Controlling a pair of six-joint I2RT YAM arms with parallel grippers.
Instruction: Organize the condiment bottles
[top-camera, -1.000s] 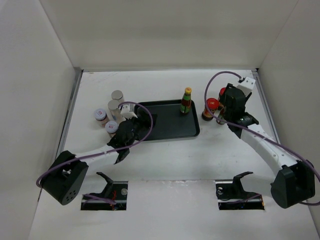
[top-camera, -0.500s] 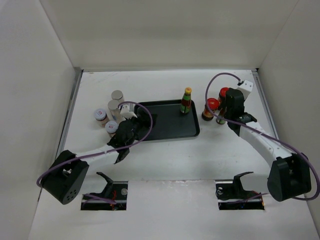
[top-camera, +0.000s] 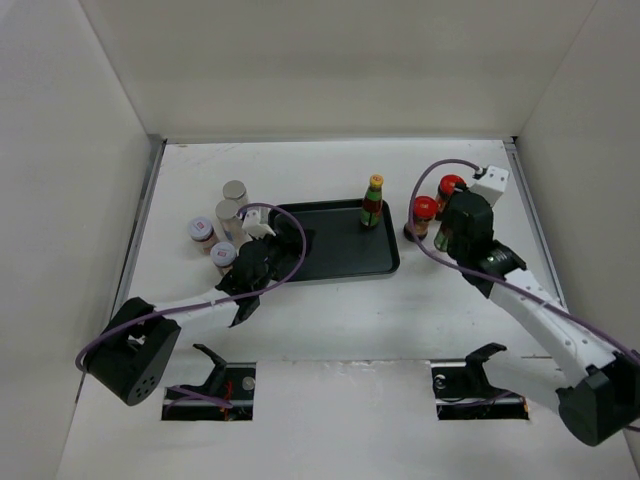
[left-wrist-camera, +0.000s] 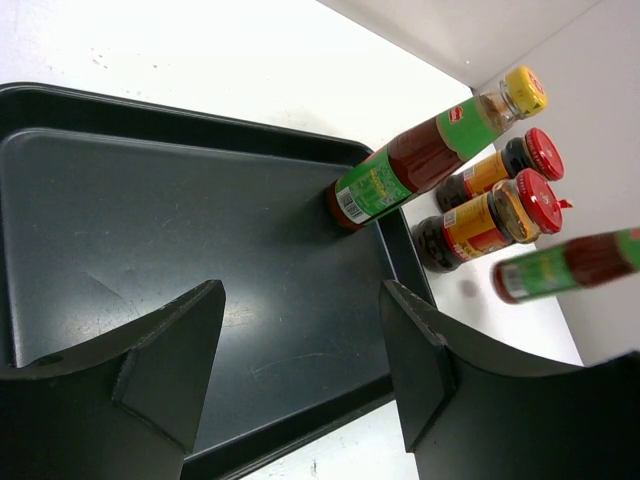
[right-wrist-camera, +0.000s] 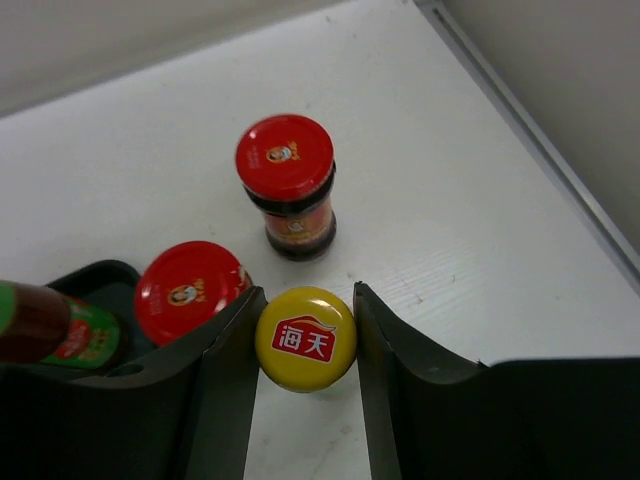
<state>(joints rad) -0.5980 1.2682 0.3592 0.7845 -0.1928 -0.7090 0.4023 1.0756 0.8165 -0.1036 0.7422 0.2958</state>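
My right gripper (right-wrist-camera: 306, 340) is shut on a slim dark yellow-capped bottle (right-wrist-camera: 306, 338), its fingers pressing both sides of the neck just under the cap. That bottle (left-wrist-camera: 565, 265) looks blurred in the left wrist view, right of the tray. Two red-lidded jars (top-camera: 423, 212) (top-camera: 450, 186) stand just beyond it. The other yellow-capped bottle (top-camera: 372, 203) stands upright in the far right corner of the black tray (top-camera: 340, 262). My left gripper (top-camera: 285, 243) hangs open over the tray's left part, holding nothing. Two silver-lidded shakers (top-camera: 234, 191) (top-camera: 228, 213) and two white-lidded jars (top-camera: 202, 231) (top-camera: 224, 254) stand left of the tray.
White walls enclose the table on the left, back and right. A metal rail (right-wrist-camera: 530, 140) runs along the right edge, close to the red-lidded jars (right-wrist-camera: 285, 160). The tray's corner (right-wrist-camera: 100, 275) lies just left of my right fingers.
My right gripper has closed on the yellow-capped bottle and drawn slightly toward the near side with it. The left arm has stayed still.
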